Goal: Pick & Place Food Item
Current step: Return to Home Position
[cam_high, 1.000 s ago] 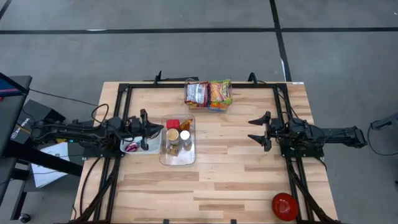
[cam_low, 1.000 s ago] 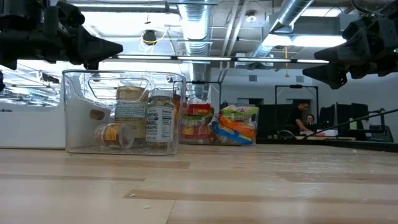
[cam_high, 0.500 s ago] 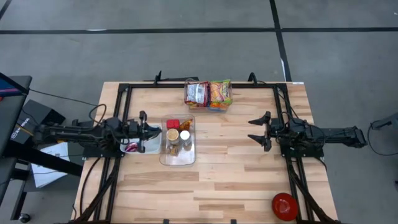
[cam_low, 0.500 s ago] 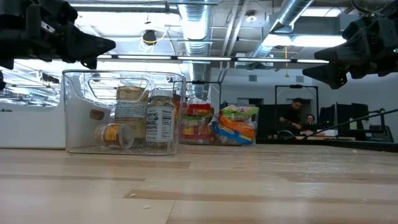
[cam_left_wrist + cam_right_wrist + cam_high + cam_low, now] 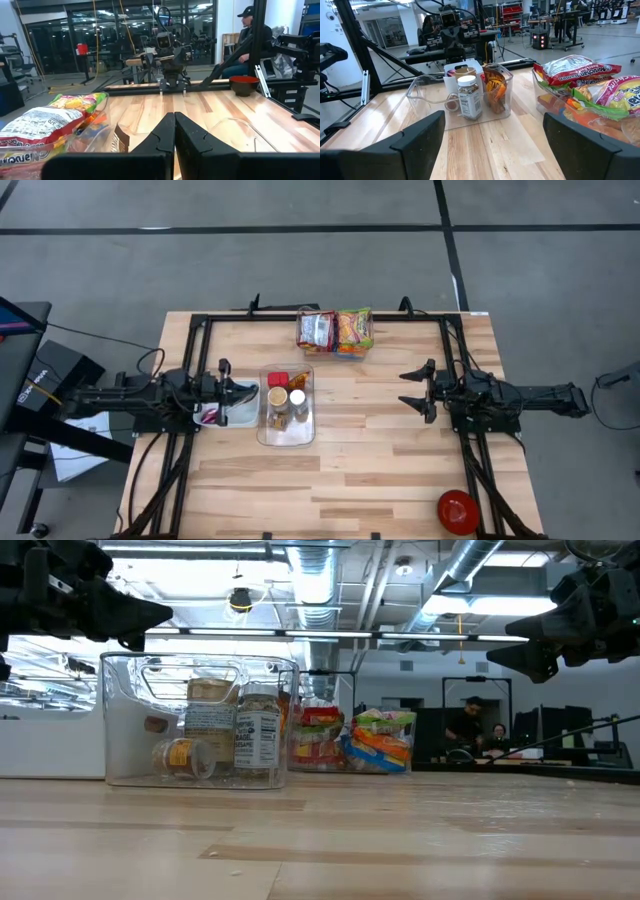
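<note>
A clear plastic bin (image 5: pixel 287 406) stands left of the table's middle, holding a labelled spice jar (image 5: pixel 469 96), a small jar lying on its side (image 5: pixel 182 756) and a brown packet (image 5: pixel 495 90). Snack bags (image 5: pixel 335 330) are piled in a clear container at the far edge. My left gripper (image 5: pixel 250 389) hovers shut, pointing level at the bin from its left, above table height (image 5: pixel 150 612). My right gripper (image 5: pixel 408 390) hovers open on the right side, facing the bin from a distance (image 5: pixel 492 145). Neither holds anything.
A red bowl (image 5: pixel 458 511) sits at the near right corner. A small white tray (image 5: pixel 218 414) with something pink lies under my left gripper. A black frame (image 5: pixel 320 317) borders the table. Bare wood lies between the bin and my right gripper. People sit beyond the table (image 5: pixel 478 730).
My left gripper, still shut, has drawn back toward the table's left edge, away from the clear bin. The bin and its contents have stayed put.
</note>
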Controlling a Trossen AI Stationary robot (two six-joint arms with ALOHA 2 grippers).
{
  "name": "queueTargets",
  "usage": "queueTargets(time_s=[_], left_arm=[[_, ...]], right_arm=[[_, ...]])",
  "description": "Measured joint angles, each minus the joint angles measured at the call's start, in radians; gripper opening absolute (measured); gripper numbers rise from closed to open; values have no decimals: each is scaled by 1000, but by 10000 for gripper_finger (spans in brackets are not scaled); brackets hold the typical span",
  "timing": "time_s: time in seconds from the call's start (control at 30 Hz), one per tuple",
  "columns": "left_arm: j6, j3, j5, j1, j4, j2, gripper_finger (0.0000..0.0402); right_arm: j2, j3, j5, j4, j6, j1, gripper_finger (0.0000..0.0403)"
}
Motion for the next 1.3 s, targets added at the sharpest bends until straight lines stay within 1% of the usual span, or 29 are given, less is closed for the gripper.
queueTargets(time_s=[0.27,0.3,0.77,0.93,1.1,1.3], left_arm=[[-6,0,-1,0,-139,-141,0],[-7,0,-1,0,-147,-143,0],[-15,0,-5,0,-177,-139,0],[-32,0,-3,0,-168,-104,0],[-32,0,1,0,-115,-61,0],[-32,0,0,0,-108,-20,0]], right_arm=[[0,0,0,0,0,0,331],[0,0,0,0,0,0,331],[1,0,0,0,0,0,331],[1,0,0,-1,0,0,331],[1,0,0,-1,0,0,331],[1,0,0,-1,0,0,331]])
